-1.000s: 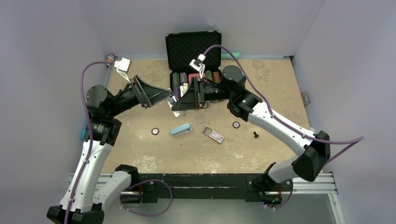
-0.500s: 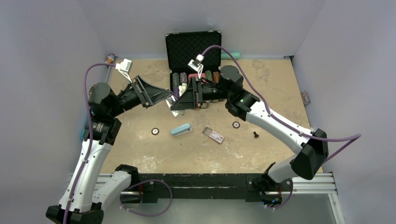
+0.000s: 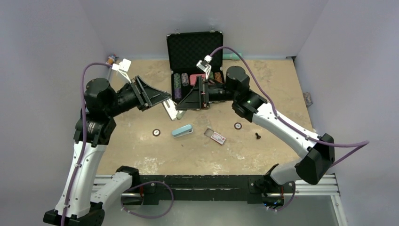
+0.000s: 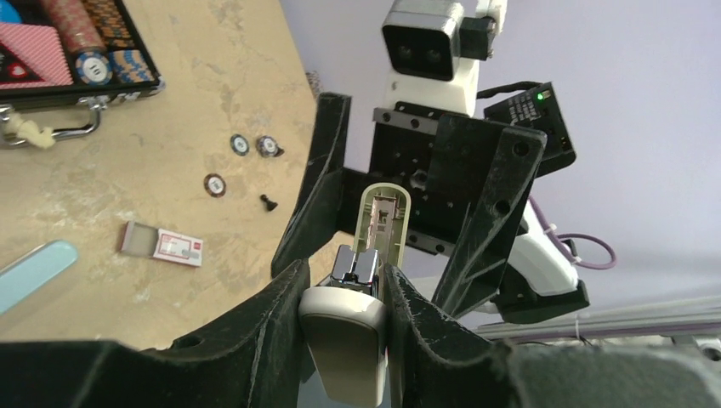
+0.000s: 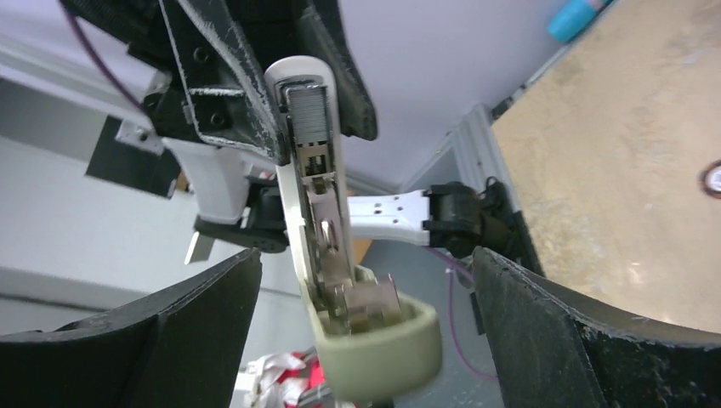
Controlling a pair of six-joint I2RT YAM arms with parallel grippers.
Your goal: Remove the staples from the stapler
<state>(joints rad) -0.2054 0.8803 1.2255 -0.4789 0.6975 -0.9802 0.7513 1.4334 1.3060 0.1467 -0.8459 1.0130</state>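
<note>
A cream stapler (image 3: 170, 109) hangs above the table's middle, with my left gripper (image 3: 164, 101) shut on its body. In the left wrist view both pads press the stapler (image 4: 344, 336) and its hinged arm (image 4: 383, 217) stands swung open beyond it. My right gripper (image 3: 182, 103) faces it from the right with the jaws wide apart. In the right wrist view the open stapler (image 5: 374, 336) sits between those fingers (image 5: 212, 306) and touches neither. A ribbed silver strip of staples (image 5: 308, 115) lies in the stapler's channel.
An open black case (image 3: 195, 46) with poker chips stands at the back. On the table lie a light blue stapler (image 3: 182, 130), a small red-and-white box (image 3: 217, 137), at least four loose chips (image 3: 156, 133) (image 3: 238, 125) and a small black piece (image 3: 257, 136).
My right gripper has opened wide, let go of the stapler and drawn back slightly to the right. The left gripper tightened on the stapler, which now hangs a little lower.
</note>
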